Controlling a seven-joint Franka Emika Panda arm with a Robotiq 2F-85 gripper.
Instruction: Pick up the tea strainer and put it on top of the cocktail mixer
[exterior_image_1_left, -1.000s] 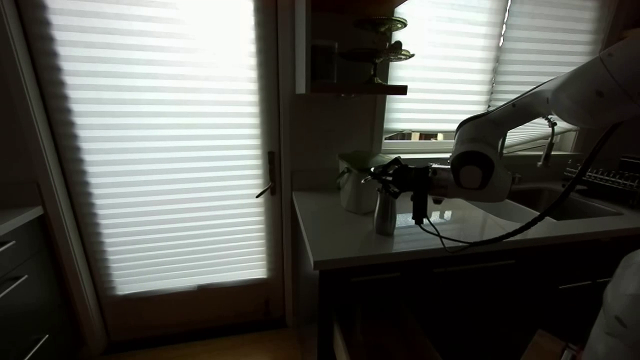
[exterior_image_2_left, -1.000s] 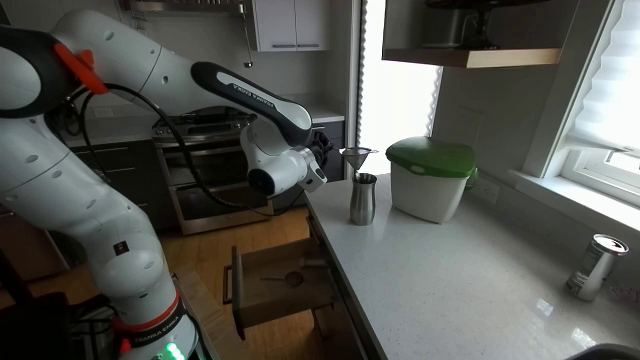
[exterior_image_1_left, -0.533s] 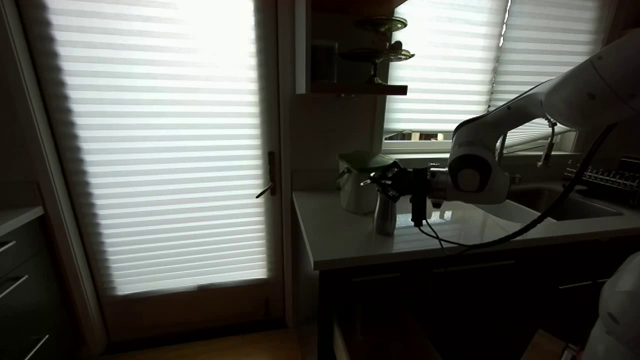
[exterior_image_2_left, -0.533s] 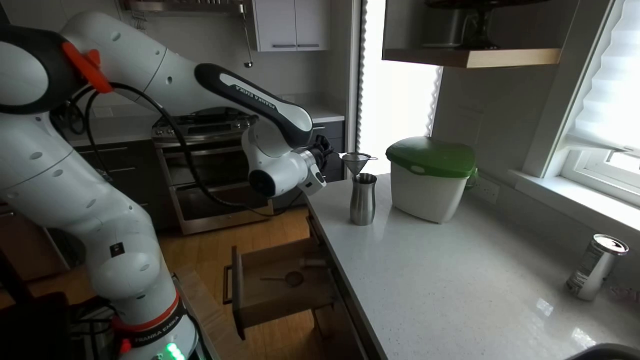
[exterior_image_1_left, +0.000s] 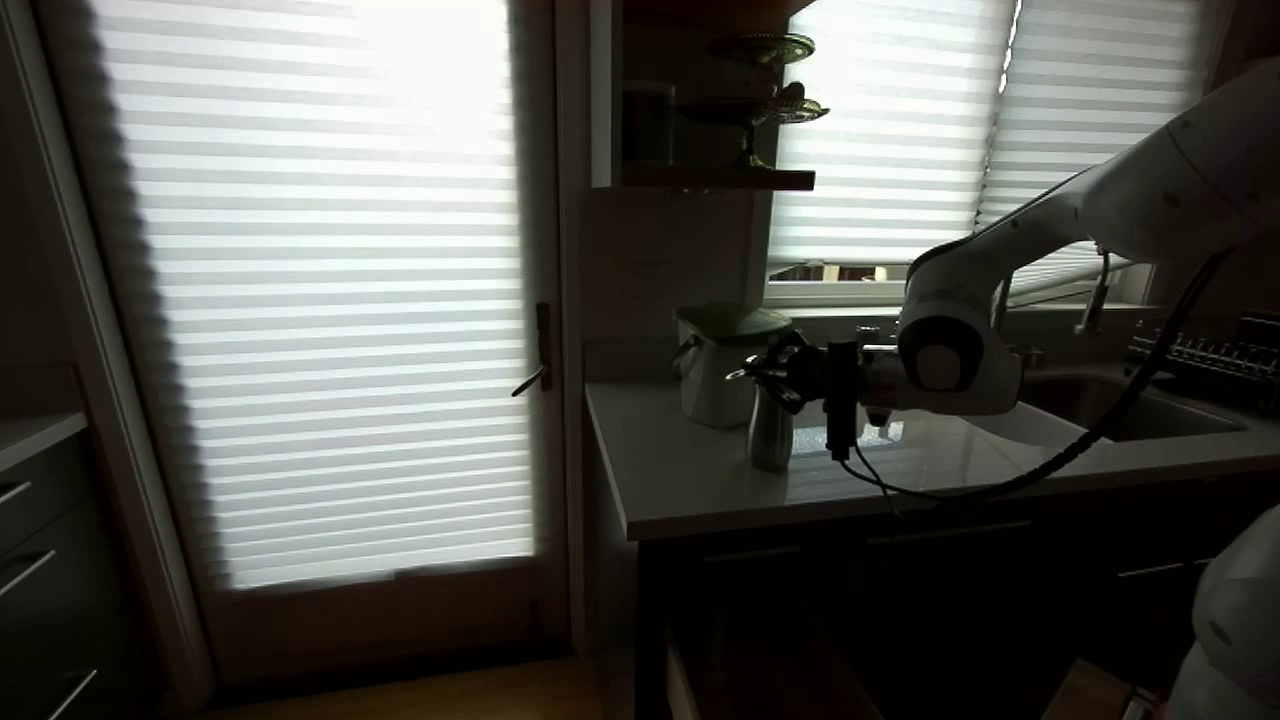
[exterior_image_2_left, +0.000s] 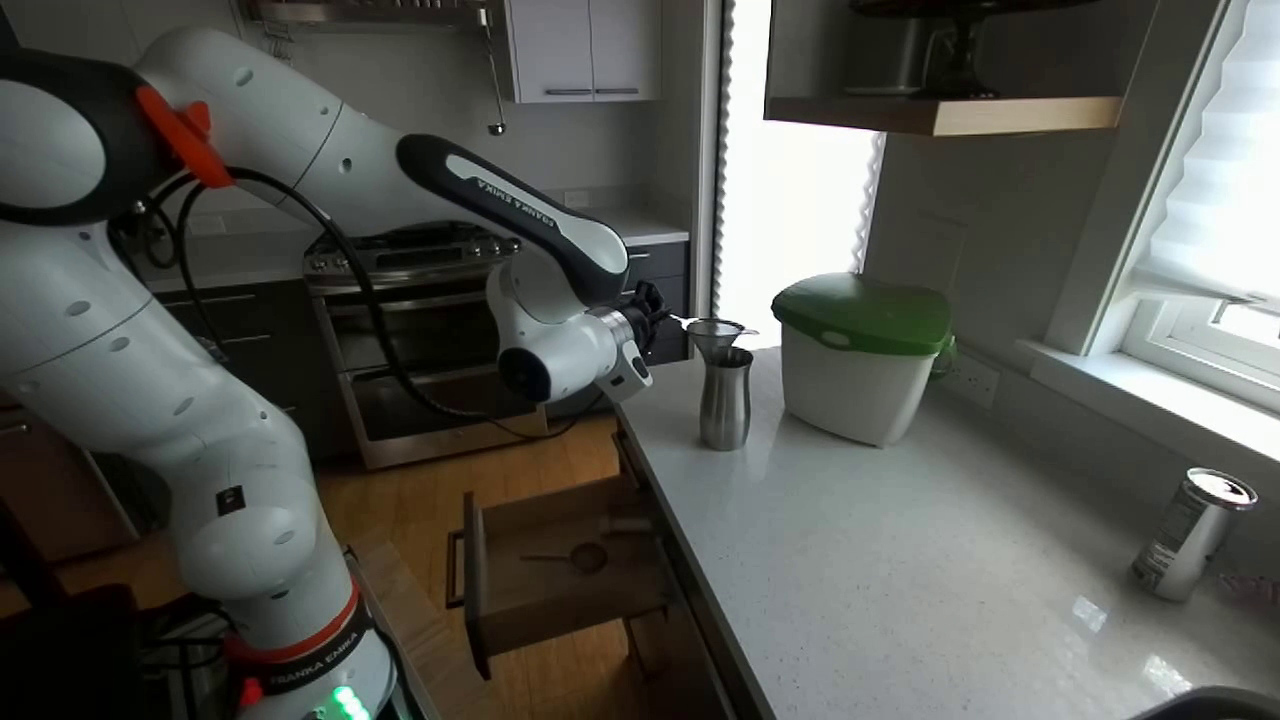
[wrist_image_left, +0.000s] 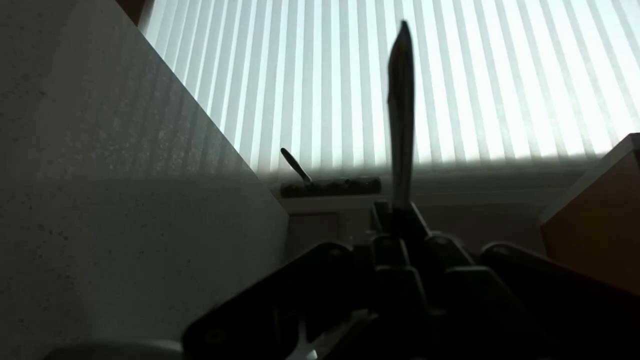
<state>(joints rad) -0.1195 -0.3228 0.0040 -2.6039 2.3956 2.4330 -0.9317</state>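
Note:
The tea strainer is a conical metal mesh held at the mouth of the cocktail mixer in an exterior view. Its lower tip is hidden by the mixer's rim, so I cannot tell whether it touches. The mixer is an upright grey metal cylinder on the counter; it also shows in an exterior view, partly behind my gripper. My gripper is shut on the strainer's handle. In the wrist view a thin metal strip of the strainer sticks out between the closed fingertips; the mesh is not visible there.
A white bin with a green lid stands on the counter close beside the mixer. A can stands farther along. A shelf hangs above. A drawer is open below the counter edge.
My gripper has moved down a little with the strainer, bringing the cone from above the mixer's mouth to its rim. The mixer has not moved.

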